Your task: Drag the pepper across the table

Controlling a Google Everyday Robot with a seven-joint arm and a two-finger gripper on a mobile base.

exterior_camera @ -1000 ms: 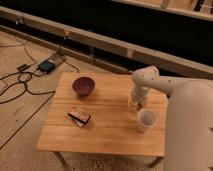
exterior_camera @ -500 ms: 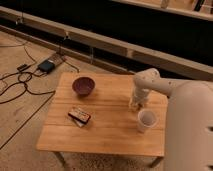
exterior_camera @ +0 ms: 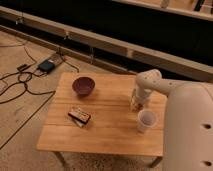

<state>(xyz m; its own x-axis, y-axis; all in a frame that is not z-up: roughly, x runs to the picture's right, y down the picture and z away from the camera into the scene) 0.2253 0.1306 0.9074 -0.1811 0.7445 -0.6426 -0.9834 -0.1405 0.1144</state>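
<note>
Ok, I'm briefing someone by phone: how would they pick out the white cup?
Find the light wooden table, then its right side in the view, where the gripper reaches down to the top. The white cup stands upright just beside the gripper, nearer the camera. It alone is white and tall: the bowl is dark purple and low, the packet dark and flat.

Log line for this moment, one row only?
gripper: low over table, beside cup | pepper: cannot be made out | bowl, packet: apart from gripper

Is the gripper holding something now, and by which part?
Cannot be told: the gripper is low over the table, behind the white cup, hiding anything there.
</note>
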